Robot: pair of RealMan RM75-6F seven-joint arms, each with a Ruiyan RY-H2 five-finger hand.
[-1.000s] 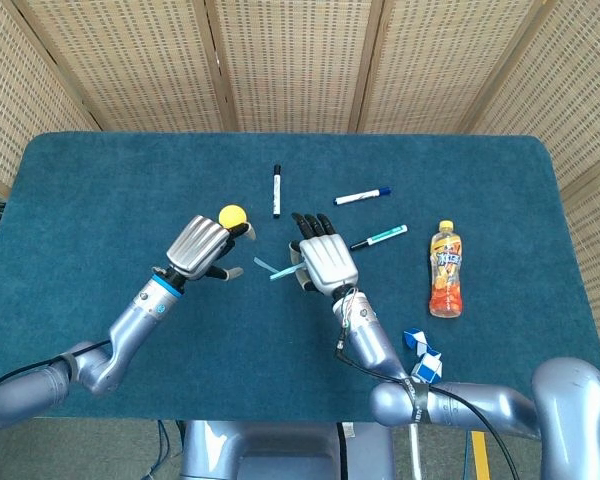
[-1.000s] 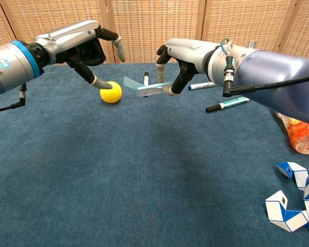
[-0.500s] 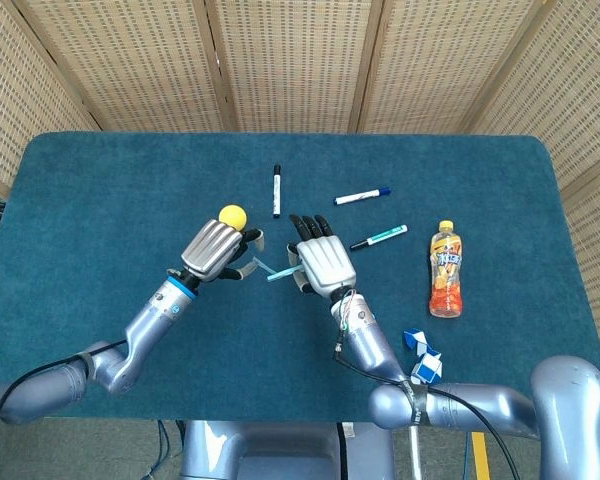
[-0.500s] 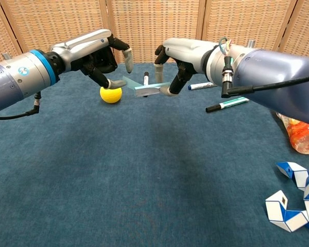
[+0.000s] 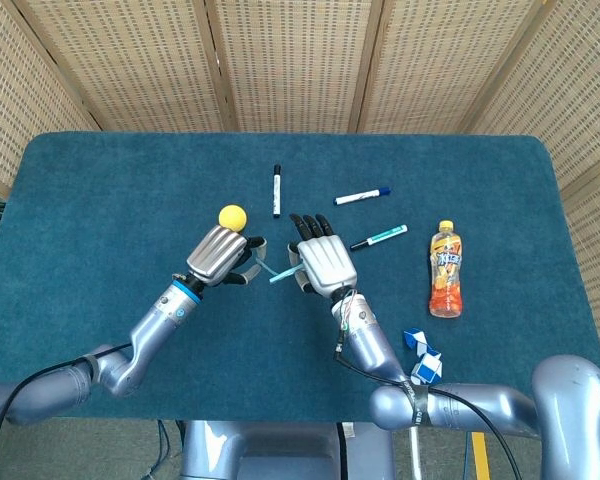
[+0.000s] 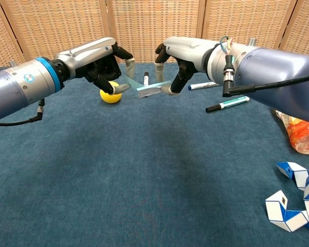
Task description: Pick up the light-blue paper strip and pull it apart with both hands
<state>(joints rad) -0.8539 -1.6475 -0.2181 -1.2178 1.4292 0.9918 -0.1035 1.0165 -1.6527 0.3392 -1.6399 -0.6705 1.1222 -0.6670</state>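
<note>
The light-blue paper strip (image 5: pixel 278 274) (image 6: pixel 147 90) hangs in the air above the blue table. My right hand (image 5: pixel 325 262) (image 6: pixel 180 56) pinches its right end between thumb and finger. My left hand (image 5: pixel 218 256) (image 6: pixel 100 62) is at the strip's left end, with a finger above it and the thumb below. A small gap still shows between them, so the left hand does not hold the strip. The left tip of the strip is partly hidden by those fingers.
A yellow ball (image 5: pixel 232 214) (image 6: pixel 109 96) lies just behind my left hand. A black marker (image 5: pixel 277 189), a blue-capped marker (image 5: pixel 363 195) and a teal marker (image 5: pixel 380 237) lie further back. A drink bottle (image 5: pixel 445 268) and a blue-white folding puzzle (image 5: pixel 423 355) lie to the right.
My left hand has moved right, past the yellow ball, up to the strip's left end, and its fingers have curled in. My right hand has kept the strip nearly still.
</note>
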